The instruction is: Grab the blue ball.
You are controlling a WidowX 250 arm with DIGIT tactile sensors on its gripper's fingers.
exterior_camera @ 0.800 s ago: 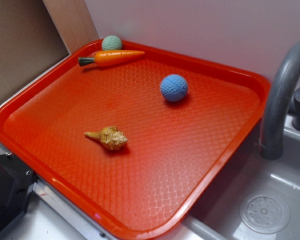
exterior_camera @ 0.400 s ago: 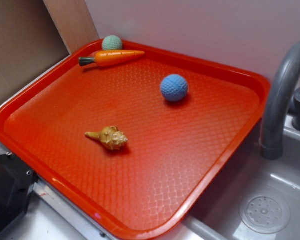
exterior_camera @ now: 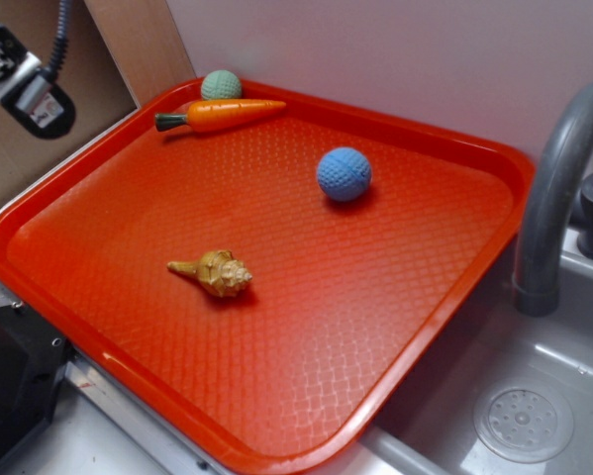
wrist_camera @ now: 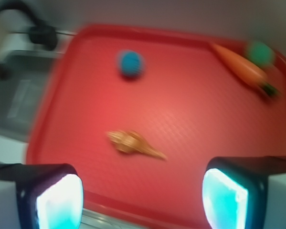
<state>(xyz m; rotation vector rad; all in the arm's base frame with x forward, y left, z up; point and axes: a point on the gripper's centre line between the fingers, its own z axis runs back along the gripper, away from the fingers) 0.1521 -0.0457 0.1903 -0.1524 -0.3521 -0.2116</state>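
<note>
**Gripper wide open above the tray's near edge, blue ball untouched**

Gripper (wrist_camera: 142,198) first: in your wrist view the two black fingers with pale glowing pads (wrist_camera: 59,202) stand far apart at the bottom corners, with nothing between them. The view is blurred, so you get little fine detail. In the exterior view you see only part of the arm (exterior_camera: 24,84), a black and grey body with a cable, high in the top left corner beyond the tray's left rim.

Your target, the medium-blue round ball with a dimpled grid surface (exterior_camera: 344,174), sits on the floor of the red textured plastic tray (exterior_camera: 306,327), towards its back right part, clear of every other item and well apart from the fingers. In the wrist view it shows at the upper left (wrist_camera: 130,64).

The tan spiral seashell (exterior_camera: 215,273) lies near the tray's middle left. The orange toy carrot with a dark green top (exterior_camera: 222,114) lies along the back rim, with the smaller pale green ball (exterior_camera: 221,85) just behind it in the corner.

Right of the tray you see a grey curved faucet (exterior_camera: 563,188) over a grey sink (exterior_camera: 524,421).
</note>
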